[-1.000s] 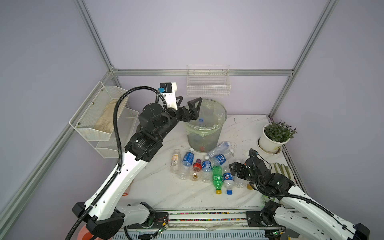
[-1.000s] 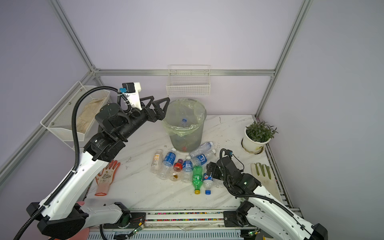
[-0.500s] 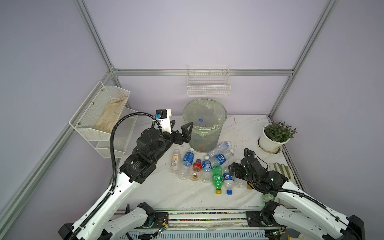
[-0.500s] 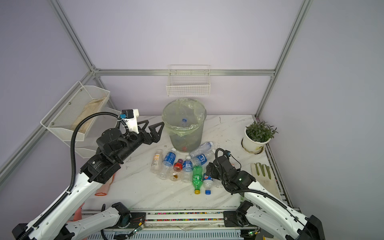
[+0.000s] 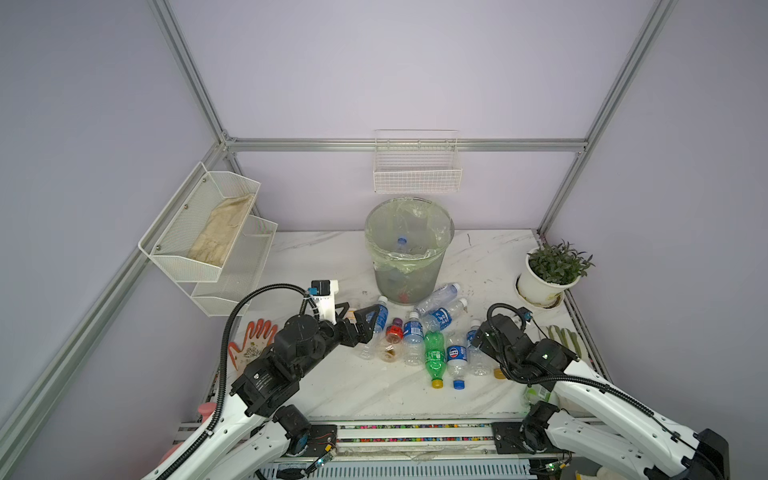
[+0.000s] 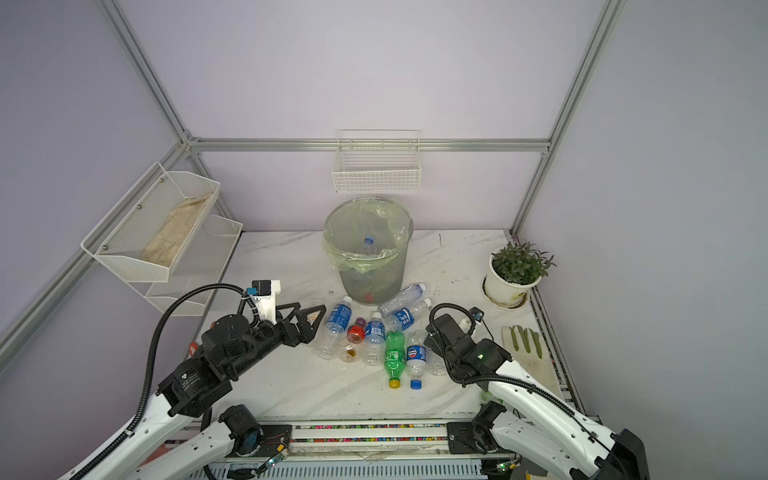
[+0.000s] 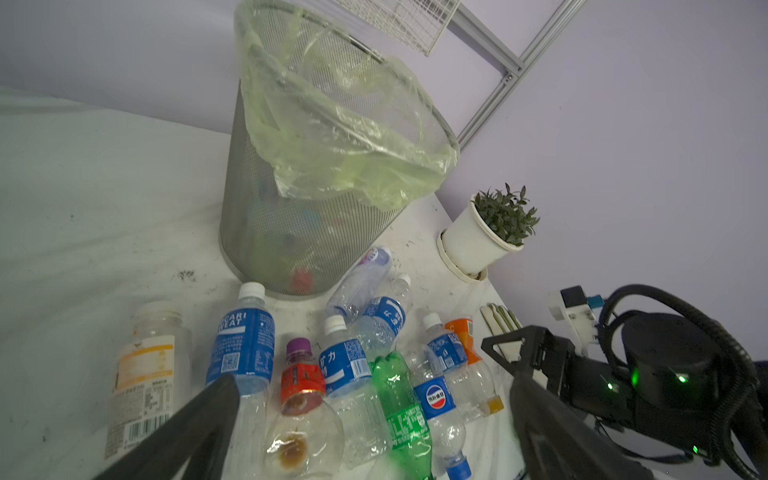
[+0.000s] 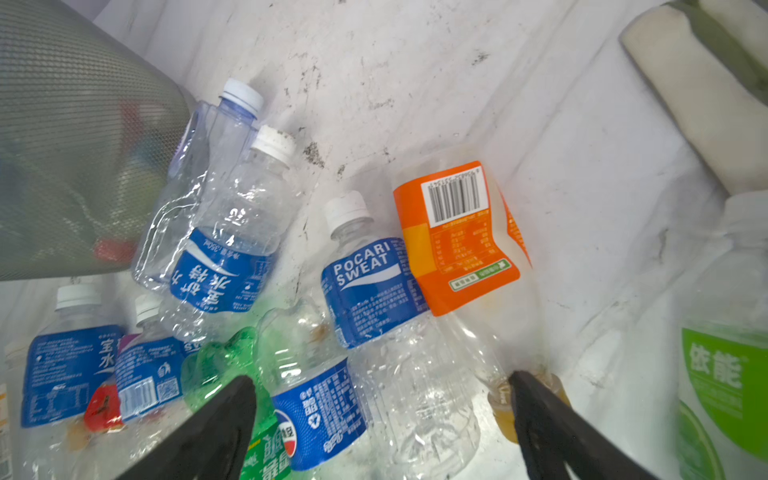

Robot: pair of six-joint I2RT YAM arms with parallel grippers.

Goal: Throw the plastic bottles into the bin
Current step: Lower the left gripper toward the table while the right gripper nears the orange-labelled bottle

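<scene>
1. Your left gripper (image 5: pixel 359 311) has come down from the bin's rim but is still well above the table. Its jaws stand wide apart and hold nothing.
2. It is now above the left end of the plastic bottles (image 5: pixel 415 338), which lie in a loose row on the marble table (image 5: pixel 328 249).
3. In the left wrist view, the wide-mouthed bottle (image 7: pixel 145 365) lies outside one finger (image 7: pixel 199 419). The blue-labelled bottle (image 7: pixel 245 345) and the red-labelled bottle (image 7: pixel 301 380) lie just ahead, between the two fingers.
4. The bin (image 5: pixel 415 286) stands upright just behind the row. You can see a blue-capped bottle (image 5: pixel 401 241) inside it.
5. The green bottle (image 5: pixel 434 353) lies in the middle of the row, its yellow cap toward the front edge.
6. Your right gripper (image 8: pixel 380 380) has shifted only a little. It hangs low over the right end of the row, jaws wide apart, nothing held. The Pocari Sweat bottle (image 8: pixel 370 282) lies ahead between its fingers, and the orange-labelled bottle (image 8: pixel 457 237) lies beside that one.
7. A green-labelled bottle (image 8: pixel 723 365) lies apart, outside the fingers.
</scene>
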